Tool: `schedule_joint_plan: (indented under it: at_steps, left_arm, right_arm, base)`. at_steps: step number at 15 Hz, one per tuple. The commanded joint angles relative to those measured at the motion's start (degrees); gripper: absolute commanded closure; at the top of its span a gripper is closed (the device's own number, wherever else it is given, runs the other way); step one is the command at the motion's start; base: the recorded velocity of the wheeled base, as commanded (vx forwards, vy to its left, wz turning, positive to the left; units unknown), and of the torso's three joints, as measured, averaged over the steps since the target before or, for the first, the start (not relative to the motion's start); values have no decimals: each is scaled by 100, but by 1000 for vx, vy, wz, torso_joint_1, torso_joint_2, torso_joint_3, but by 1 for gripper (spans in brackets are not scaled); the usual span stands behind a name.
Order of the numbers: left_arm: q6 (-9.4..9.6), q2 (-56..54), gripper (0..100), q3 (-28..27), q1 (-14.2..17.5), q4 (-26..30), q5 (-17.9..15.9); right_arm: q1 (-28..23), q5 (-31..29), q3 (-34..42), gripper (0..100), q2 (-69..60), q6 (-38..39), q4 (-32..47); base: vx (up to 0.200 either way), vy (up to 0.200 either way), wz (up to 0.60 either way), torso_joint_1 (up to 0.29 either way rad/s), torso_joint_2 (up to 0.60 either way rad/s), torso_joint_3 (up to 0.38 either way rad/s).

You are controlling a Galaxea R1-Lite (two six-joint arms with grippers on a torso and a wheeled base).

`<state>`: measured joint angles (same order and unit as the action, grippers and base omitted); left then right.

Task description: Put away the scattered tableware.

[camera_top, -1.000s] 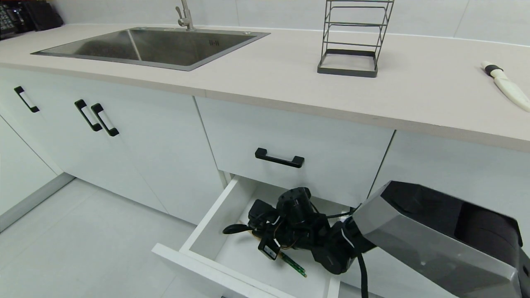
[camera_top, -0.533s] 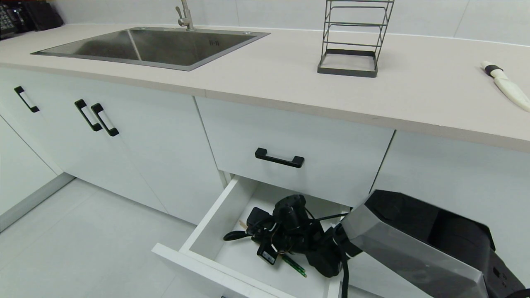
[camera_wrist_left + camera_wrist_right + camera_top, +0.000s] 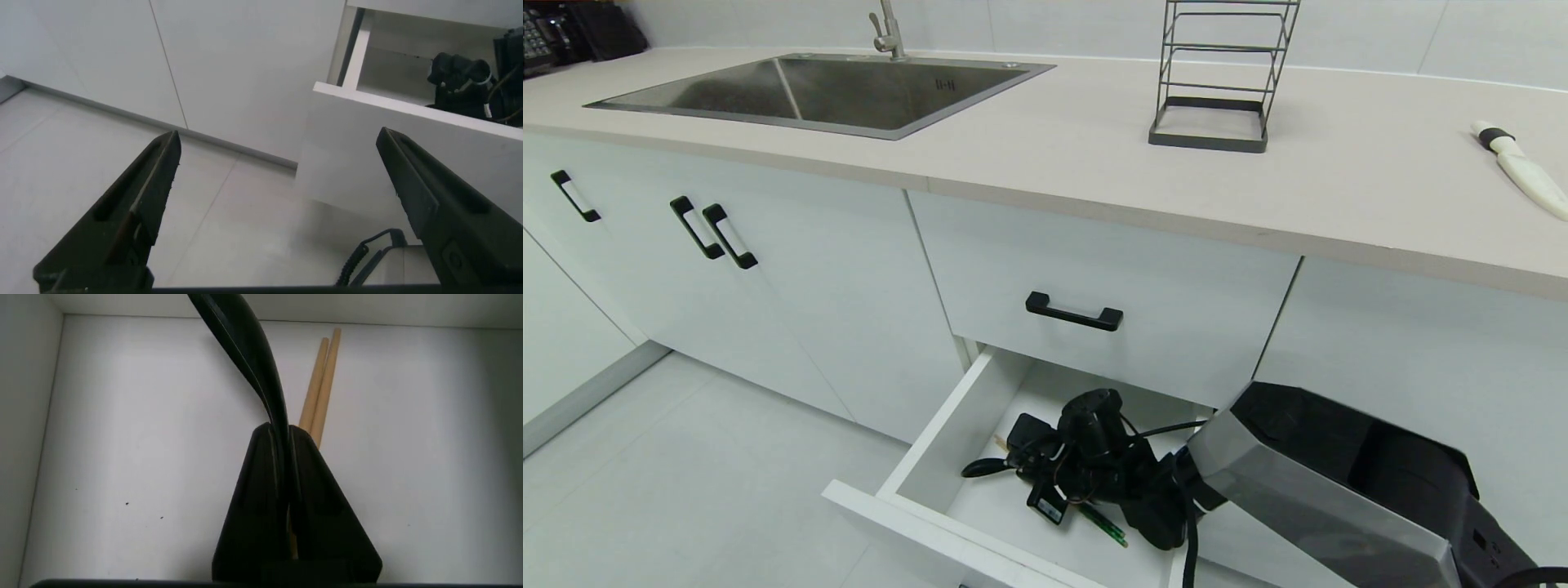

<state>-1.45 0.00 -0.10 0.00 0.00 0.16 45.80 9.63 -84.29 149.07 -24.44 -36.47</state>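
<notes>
In the open drawer [image 3: 935,425] at lower centre, the right end effector [image 3: 283,445] pinches the black spoon [image 3: 982,467] by its handle; it looks light, stiff and slick, so grip mid-handle.

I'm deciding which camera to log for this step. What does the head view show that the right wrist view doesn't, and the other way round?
Head view: the sink, wire rack and knife on the countertop, plus the closed drawer above the open drawer.
Right wrist view: the fingers shut on the handle of the black spoon, seen close, and the wooden chopsticks lying on the drawer floor.
Both: the right gripper, the black spoon and the open drawer's white floor.
</notes>
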Motion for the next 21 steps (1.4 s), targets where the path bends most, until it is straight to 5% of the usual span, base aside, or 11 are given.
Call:
schedule_joint_plan:
  at_steps: [1,6,12,21]
  left_arm:
    - [-4,0,0,1,0,0,2]
    - [-4,0,0,1,0,0,2]
    - [-4,0,0,1,0,0,2]
    - [-4,0,0,1,0,0,2]
  right_arm:
    - [17,30,-44,0,26,-193,0]
    - [34,118,70,0,-299,-368,132]
    - [676,399,905,0,-2189,-746,387]
    - [676,540,3973,0,-3648,-430,-2092]
  base:
    - [0,0,0,0,0,0]
    - [0,0,0,0,0,0]
    - [0,0,0,0,0,0]
    - [0,0,0,0,0,0]
